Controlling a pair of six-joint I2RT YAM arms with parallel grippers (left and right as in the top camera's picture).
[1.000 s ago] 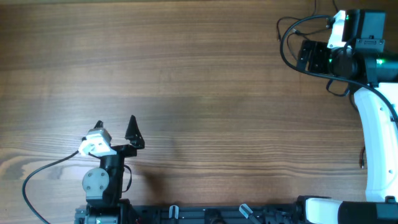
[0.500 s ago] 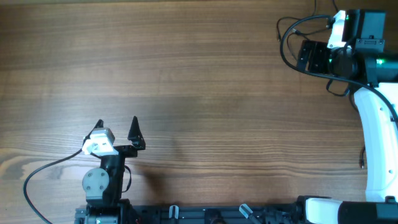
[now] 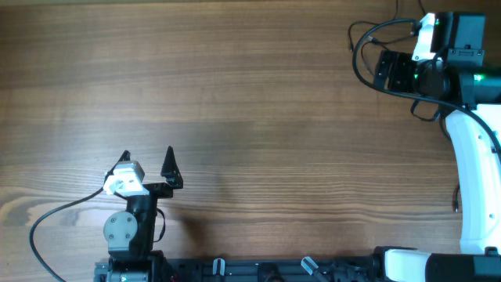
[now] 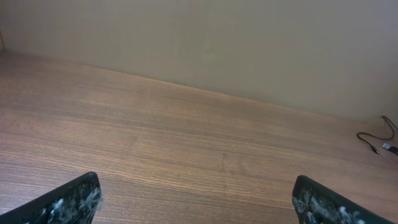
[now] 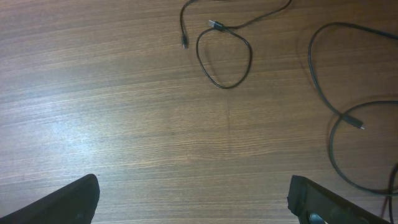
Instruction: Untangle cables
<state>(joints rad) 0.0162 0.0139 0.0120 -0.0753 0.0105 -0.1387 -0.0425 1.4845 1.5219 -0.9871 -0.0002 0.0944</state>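
Observation:
The cables show best in the right wrist view. One thin black cable (image 5: 225,60) curls into a small loop with two plug ends near the top. A second cable (image 5: 333,112) sweeps down the right side and ends in a small plug. They lie apart on the wood, well ahead of my right gripper (image 5: 193,190), which is open and empty. In the overhead view my right gripper (image 3: 389,70) sits at the top right. My left gripper (image 3: 147,159) is at the bottom left, open and empty (image 4: 196,190). One cable end (image 4: 375,143) lies far off to its right.
The wooden table (image 3: 250,117) fills the view. Thicker black cords (image 3: 358,59) loop round the right wrist unit. Another cord (image 3: 55,215) trails from the left wrist. A short thin strand (image 3: 456,200) lies beside the right arm's white link (image 3: 473,172). A pale wall (image 4: 217,43) backs the table.
My left gripper has shifted very slightly to the right. The right arm and the cables have not moved.

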